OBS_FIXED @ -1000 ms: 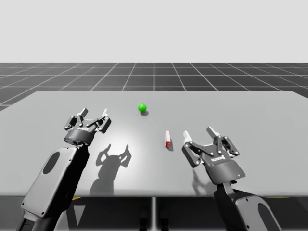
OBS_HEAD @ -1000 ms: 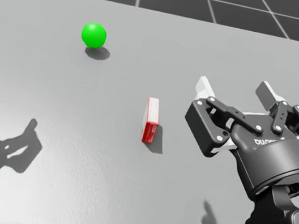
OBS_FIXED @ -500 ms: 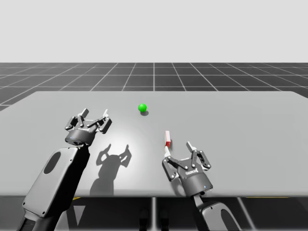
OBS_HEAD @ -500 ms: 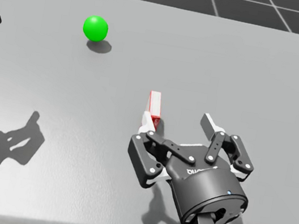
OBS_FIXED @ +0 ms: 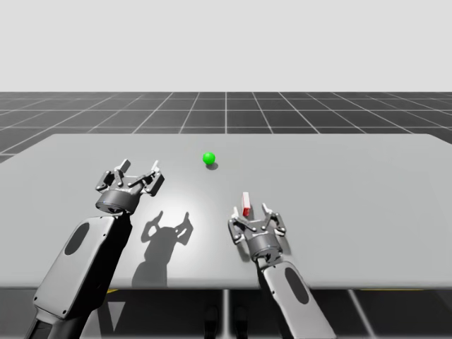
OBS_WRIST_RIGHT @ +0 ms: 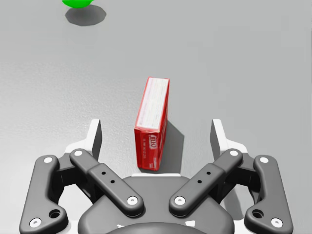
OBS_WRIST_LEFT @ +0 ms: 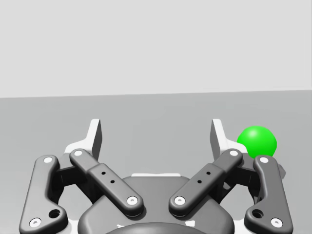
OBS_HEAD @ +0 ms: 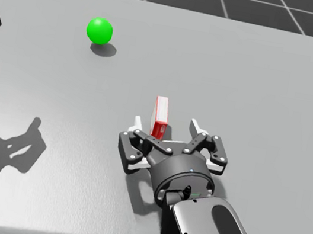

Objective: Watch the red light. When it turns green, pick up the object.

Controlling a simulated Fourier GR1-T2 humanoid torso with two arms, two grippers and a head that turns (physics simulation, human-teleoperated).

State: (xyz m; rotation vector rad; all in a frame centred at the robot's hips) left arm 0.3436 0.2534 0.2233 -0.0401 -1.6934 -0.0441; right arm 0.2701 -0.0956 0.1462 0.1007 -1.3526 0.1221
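1. Green and round, the light (OBS_FIXED: 208, 158) (OBS_HEAD: 99, 30) sits as a small ball on the grey surface (OBS_FIXED: 353, 183), toward its far side, with a dark shadow just beside it.
2. The red box (OBS_FIXED: 246, 203) (OBS_HEAD: 161, 116) (OBS_WRIST_RIGHT: 153, 122) stands on a narrow edge near the middle of the surface, well apart from the light. Its long side runs away from me.
3. My right fingers (OBS_WRIST_RIGHT: 95, 139) (OBS_HEAD: 196, 126) are spread wide, one on each side of the box.
4. The right wrist view shows bare surface between the box and each finger, so they have hold of nothing.
5. The box's near end lies close to the palm, between the two fingers, and its far end reaches out past the fingertips.
6. My right arm comes in over the near edge of the surface, with the hand pointing toward the far side.
7. My left fingers (OBS_WRIST_LEFT: 96, 136) (OBS_FIXED: 155, 171) are also wide apart and empty. They are raised over the left part of the surface, and their shadow falls on it nearer to me.
8. In the left wrist view the light lies ahead of the hand, just outside one of the fingers.
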